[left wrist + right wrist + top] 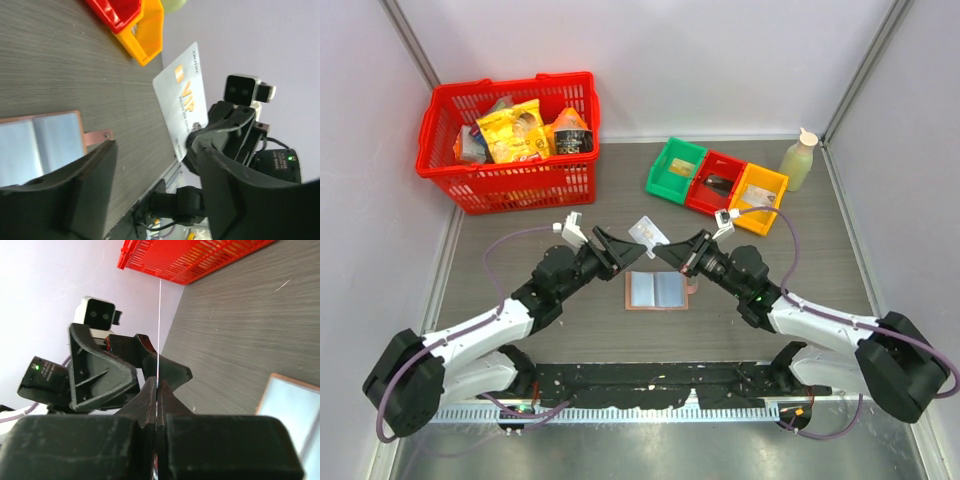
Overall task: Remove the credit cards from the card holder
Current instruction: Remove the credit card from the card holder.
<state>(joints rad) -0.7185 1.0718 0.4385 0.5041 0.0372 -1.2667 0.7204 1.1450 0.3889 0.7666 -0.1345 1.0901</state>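
One pale credit card [649, 234] with orange lettering hangs in the air above the table, upright in the left wrist view [181, 100] and edge-on as a thin line in the right wrist view [159, 325]. My right gripper [667, 251] [157, 385] is shut on its lower corner. Facing it, my left gripper [632, 254] [152, 150] is open, its fingers apart beside the card and not pinching it. The card holder [660, 290] [40, 150] [295, 410] lies open flat on the table below, its light blue lining up and its snap tab to the right.
A red basket [510, 130] of snack packs stands at the back left. Green [676, 169], red [716, 182] and yellow [758, 196] bins sit at the back right, with a pale bottle [798, 160] beside them. Walls close in both sides.
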